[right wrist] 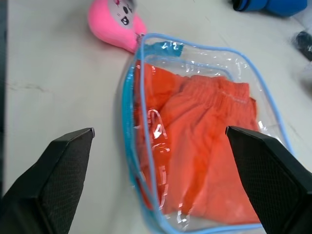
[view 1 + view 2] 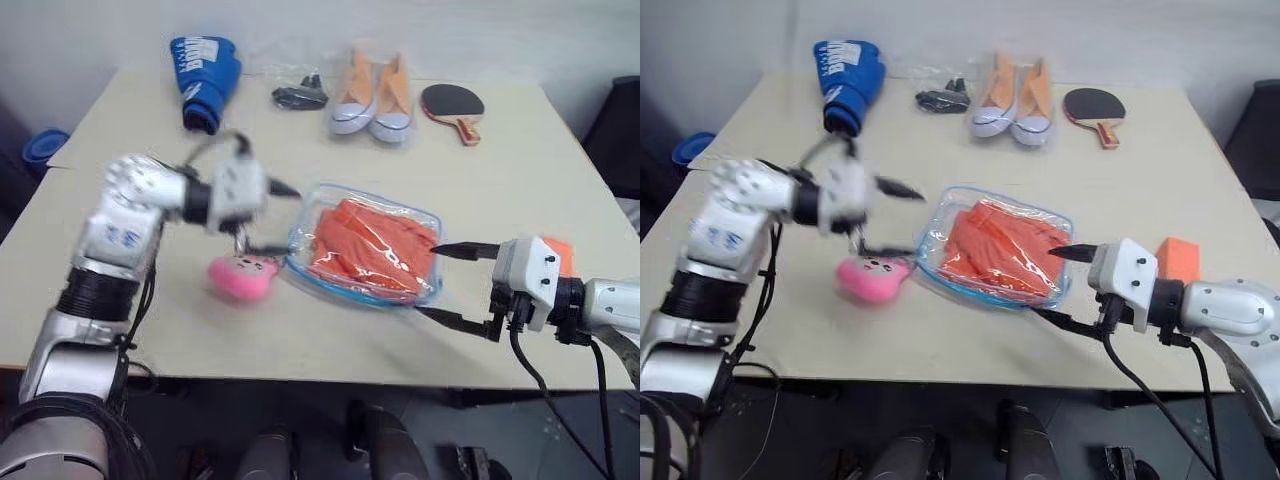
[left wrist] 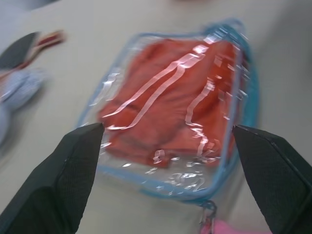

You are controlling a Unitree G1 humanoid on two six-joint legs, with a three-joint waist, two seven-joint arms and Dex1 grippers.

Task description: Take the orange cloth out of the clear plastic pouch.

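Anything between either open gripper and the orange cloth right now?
Yes: the soft orange cloth lies inside the clear blue-trimmed plastic pouch, whose wall covers it. Otherwise the left gripper and right gripper face it unobstructed.

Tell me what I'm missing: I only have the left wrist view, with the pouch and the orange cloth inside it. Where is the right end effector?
Observer: The right end effector sits at the pouch's far edge from yours, fingers open, holding nothing.
Operator: Is my left end effector gripping anything?
Observer: No. The left end effector is open at the pouch's edge by the pink charm; the cloth is fully inside.
Operator: Anything else close by?
Observer: A small orange block lies on the table behind the right wrist.
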